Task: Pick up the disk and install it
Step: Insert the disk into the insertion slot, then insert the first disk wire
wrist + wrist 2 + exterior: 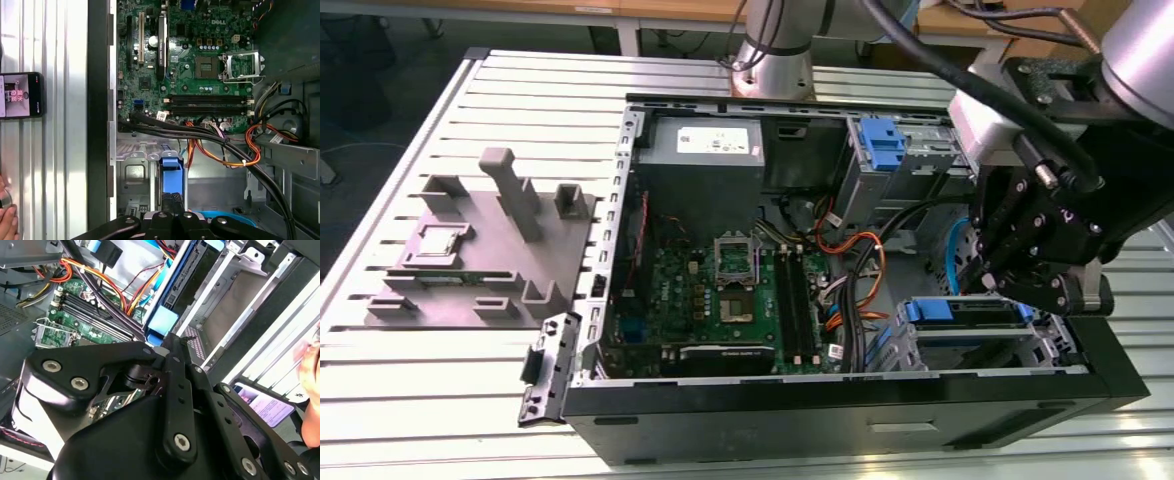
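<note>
Above bay rim, hand (1034, 290) hovers

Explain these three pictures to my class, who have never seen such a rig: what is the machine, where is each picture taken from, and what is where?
The machine is a robot arm ending in a black gripper. The exterior view looks down from off the arm at an open computer case on a slatted metal table. Both wrist views come from cameras riding on the arm, looking into the case. The gripper hangs over the lower drive bay, where the disk in its blue carrier sits. A grey fixture block lies beside the case. A phone lies on the table.
</note>
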